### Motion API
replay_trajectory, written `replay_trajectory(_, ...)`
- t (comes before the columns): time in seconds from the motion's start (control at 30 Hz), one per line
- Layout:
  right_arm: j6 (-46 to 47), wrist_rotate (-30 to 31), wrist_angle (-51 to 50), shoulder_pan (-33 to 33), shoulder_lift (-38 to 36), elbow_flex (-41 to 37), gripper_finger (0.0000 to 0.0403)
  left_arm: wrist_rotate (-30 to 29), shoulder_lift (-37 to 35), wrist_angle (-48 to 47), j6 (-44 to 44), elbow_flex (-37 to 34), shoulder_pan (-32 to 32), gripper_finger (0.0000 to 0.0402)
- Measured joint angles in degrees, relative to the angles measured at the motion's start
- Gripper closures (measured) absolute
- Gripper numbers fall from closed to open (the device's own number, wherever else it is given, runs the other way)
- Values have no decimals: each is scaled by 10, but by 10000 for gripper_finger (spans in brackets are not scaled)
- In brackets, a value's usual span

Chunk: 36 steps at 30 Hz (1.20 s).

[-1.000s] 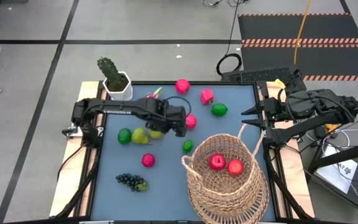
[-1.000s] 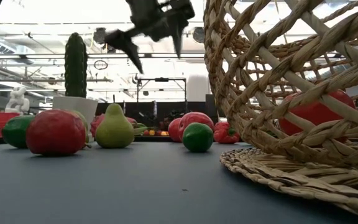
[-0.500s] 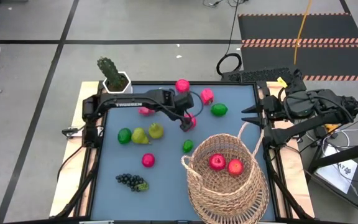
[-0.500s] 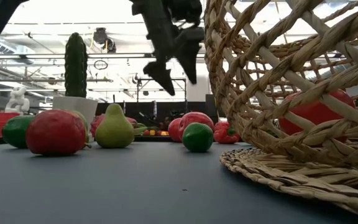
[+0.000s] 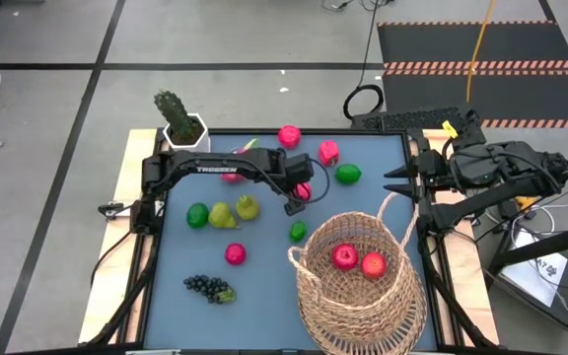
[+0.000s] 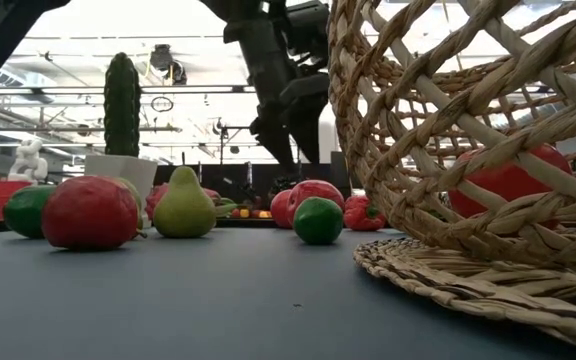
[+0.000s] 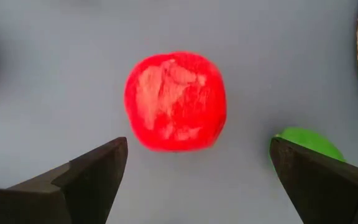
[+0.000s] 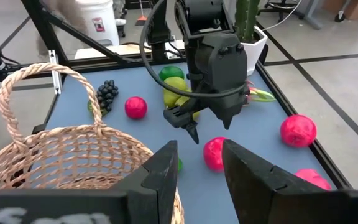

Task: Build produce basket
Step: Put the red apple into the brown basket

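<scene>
My left gripper (image 5: 298,196) hangs open, pointing down, just above a red apple (image 7: 176,101) that rests on the blue table mid-way along. Its fingers stand on either side of the apple and above it, touching nothing. A small green lime (image 7: 306,140) lies beside the apple. The wicker basket (image 5: 358,288) stands at the near right with two red apples (image 5: 343,256) inside. My right gripper (image 5: 394,182) waits raised at the table's right edge, open with nothing between its fingers (image 8: 166,168).
More produce lies scattered: pink fruits (image 5: 289,135) and a lime (image 5: 348,175) at the far side, a lime and pears (image 5: 223,214) at the left, a red apple (image 5: 235,253) and grapes (image 5: 208,287) nearer. A potted cactus (image 5: 179,123) stands at the far left corner.
My left gripper has sunk toward the red apple, shifting a little toward the table's right and far edges. It has rolled about its own axis on the way. Its fingers have stayed open. Nothing on the table has moved.
</scene>
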Motion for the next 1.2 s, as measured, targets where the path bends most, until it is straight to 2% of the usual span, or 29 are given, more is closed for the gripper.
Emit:
replay_trajectory(0.53, 4, -2, -2, 0, 0, 0, 284, -10, 13, 4, 22, -1, 7, 2)
replay_trajectory(1.2, 6, -18, -2, 0, 0, 0, 284, 5, 67, 68, 44, 0, 17, 2)
